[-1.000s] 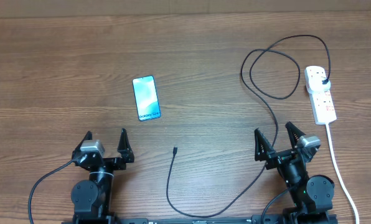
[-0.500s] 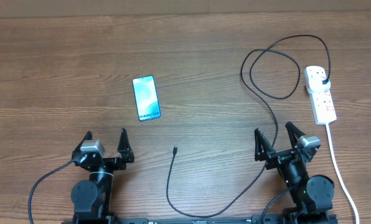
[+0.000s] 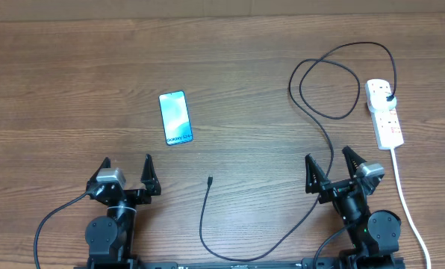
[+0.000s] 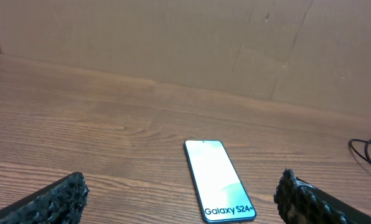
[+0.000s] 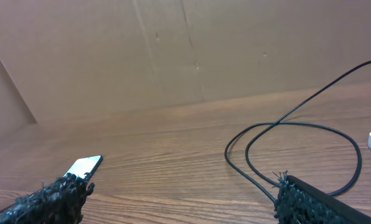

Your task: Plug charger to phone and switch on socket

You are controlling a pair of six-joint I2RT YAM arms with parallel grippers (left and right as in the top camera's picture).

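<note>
1. Brown wooden counter (image 3: pixel 73 60) backed by a cardboard wall (image 4: pixel 173 37); nothing moved over the last second.
2. Phone (image 3: pixel 175 118) flat, screen up, left of the middle, untouched.
3. Charger (image 3: pixel 294 88) looping from the socket (image 3: pixel 384 113) near the right edge, plug seemingly seated there; free tip (image 3: pixel 209 179) near the front edge, well apart from the phone.
4. Left gripper (image 3: pixel 127 160) and right gripper (image 3: pixel 327 154) both spread wide, empty, at the front edge.
5. Task likely not begun: tip to fetch first, switch afterwards.

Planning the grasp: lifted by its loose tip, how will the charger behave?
Probably floppy: the charger is thin and lies in loose loops, so it should sag. Its far end looks plugged into the socket, so pulling may tug that.
</note>
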